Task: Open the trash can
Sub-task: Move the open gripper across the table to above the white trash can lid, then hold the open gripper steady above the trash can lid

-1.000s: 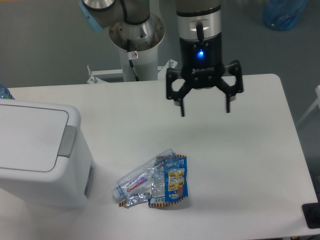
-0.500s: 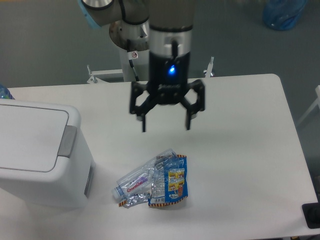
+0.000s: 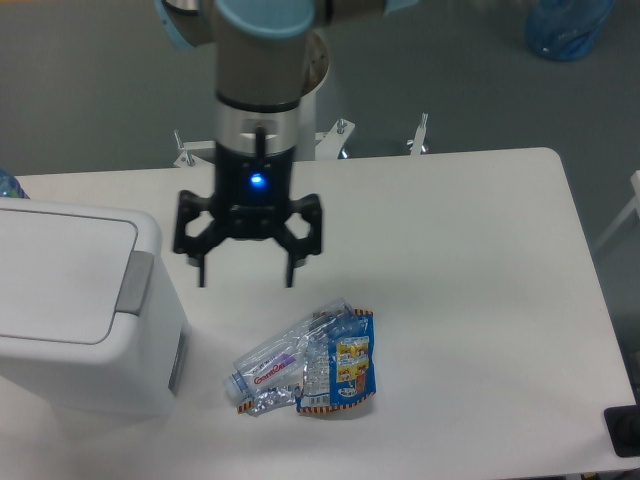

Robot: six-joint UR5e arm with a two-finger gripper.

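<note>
The trash can is a large white boxy bin at the left edge of the table. Its flat white lid is down and its grey push tab faces right. My gripper hangs open and empty above the table, just right of the tab and a little above it. Its two fingers point down and hold nothing.
A crushed clear plastic bottle and a blue snack wrapper lie on the white table below and right of the gripper. The arm's base column stands behind the table. A blue bag lies on the floor far right.
The gripper has moved steadily left and slightly down across the table, from right of centre to just beside the trash can. Its fingers stayed open. The trash can lid has not moved.
</note>
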